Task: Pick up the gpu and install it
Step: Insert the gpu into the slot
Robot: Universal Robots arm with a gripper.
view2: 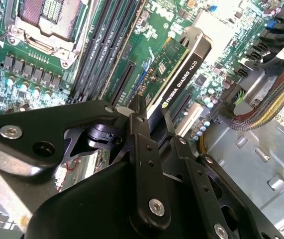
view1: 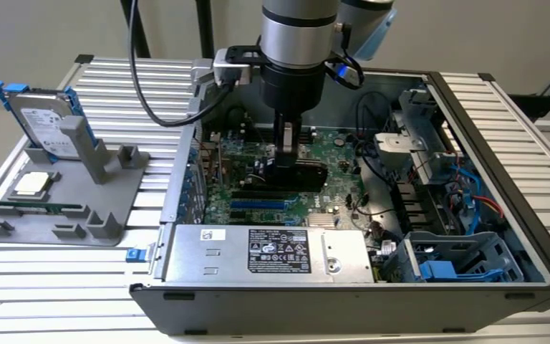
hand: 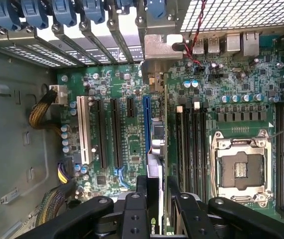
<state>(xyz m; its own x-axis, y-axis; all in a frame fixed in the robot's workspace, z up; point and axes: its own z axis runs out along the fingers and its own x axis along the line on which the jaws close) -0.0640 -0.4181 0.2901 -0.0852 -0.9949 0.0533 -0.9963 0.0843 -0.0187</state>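
My gripper (view1: 289, 159) reaches down into the open computer case (view1: 175, 208) and is shut on the gpu (view1: 301, 176), which stands on its long edge over the green motherboard (view1: 337, 147). In the second wrist view the gpu (view2: 180, 75) shows a black cooler and a green board face, pinched between the black fingers (view2: 142, 130). In the first wrist view the gpu (hand: 156, 149) appears edge-on, lined up along the expansion slots beside a blue slot (hand: 146, 122), its silver bracket (hand: 157, 50) at the case's rear wall. I cannot tell whether it is seated in a slot.
Left of the case a grey stand (view1: 60, 215) carries a silver hard drive (view1: 46, 122), a processor chip (view1: 34, 184) and a thin memory stick (view1: 36, 209). Inside the case lie a power supply (view1: 266, 251), a drive cage with blue clips (view1: 457, 265) and cable bundles (view2: 266, 104).
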